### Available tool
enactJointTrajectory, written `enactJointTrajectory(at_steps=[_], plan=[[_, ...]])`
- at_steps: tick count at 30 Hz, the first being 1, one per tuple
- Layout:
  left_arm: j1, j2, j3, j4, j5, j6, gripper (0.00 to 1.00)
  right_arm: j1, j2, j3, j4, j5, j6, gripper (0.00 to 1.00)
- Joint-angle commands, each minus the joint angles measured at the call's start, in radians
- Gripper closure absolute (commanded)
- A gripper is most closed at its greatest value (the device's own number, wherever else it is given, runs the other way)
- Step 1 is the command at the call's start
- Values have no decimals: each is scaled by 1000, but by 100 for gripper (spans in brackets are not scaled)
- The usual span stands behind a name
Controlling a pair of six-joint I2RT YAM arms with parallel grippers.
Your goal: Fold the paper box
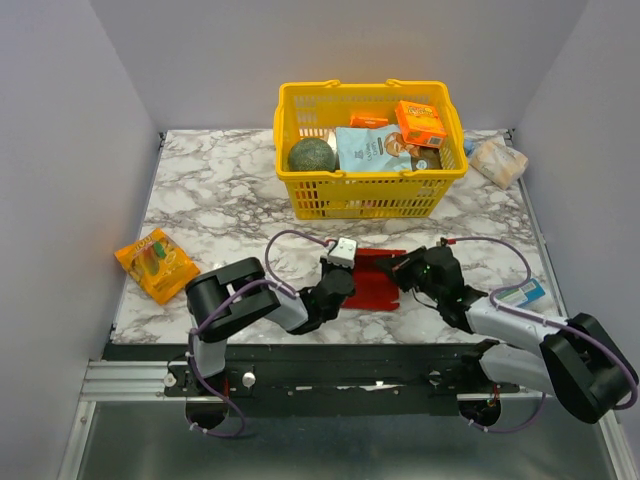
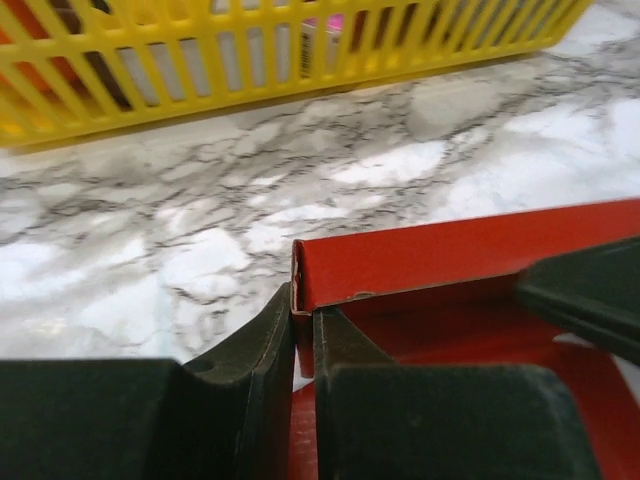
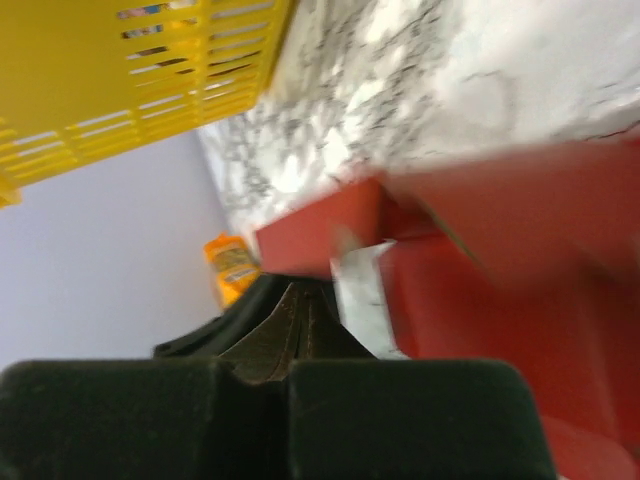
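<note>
We see the left gripper [image 2: 303,300] with its fingers almost together, only a thin slit between them, pinching a raised edge of the red box [image 2: 450,250] at its left corner. The right gripper [image 3: 298,292] is pressed fully together and holds nothing, its tip at the box's right side. The box lies partly folded on the marbled surface [image 1: 220,200], near the front edge, between the two grippers. Behind it stands a yellow basket [image 1: 300,195] of groceries. An orange packet [image 1: 155,262] lies well apart at the left.
</note>
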Motion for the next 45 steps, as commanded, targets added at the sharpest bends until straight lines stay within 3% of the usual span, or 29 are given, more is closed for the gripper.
enactJointTrajectory(at_steps=[1,3,6,10,14,16,17,21,24,31,41,45], plan=[[58,-28,-61,-99,-107,126,100,-10,-90,19,-235,59,-151,100],[61,-58,-79,-112,-8,140,100,-10,-142,53,-303,50,-245,96],[64,-126,-130,-124,78,151,100,-10,-278,81,-413,19,-361,78],[67,-206,-189,-135,201,200,100,-10,-475,105,-531,3,-526,41],[68,-261,-233,-135,394,290,100,-10,-529,182,-674,4,-677,25],[76,-290,-222,-218,494,316,100,-10,-512,211,-682,-32,-815,20],[81,-301,-211,-259,591,324,100,-10,-504,222,-690,-48,-860,18],[87,-356,-206,-339,736,312,100,-10,-440,272,-707,-151,-1110,15],[90,-404,-217,-371,822,293,100,-10,-371,311,-740,-253,-1171,14],[91,-506,-234,-434,855,275,100,23,-332,266,-748,-356,-1176,14],[91,-531,-239,-437,846,275,100,135,-289,245,-759,-453,-1136,13],[93,-549,-251,-423,841,276,100,158,-263,226,-754,-413,-1124,13]])
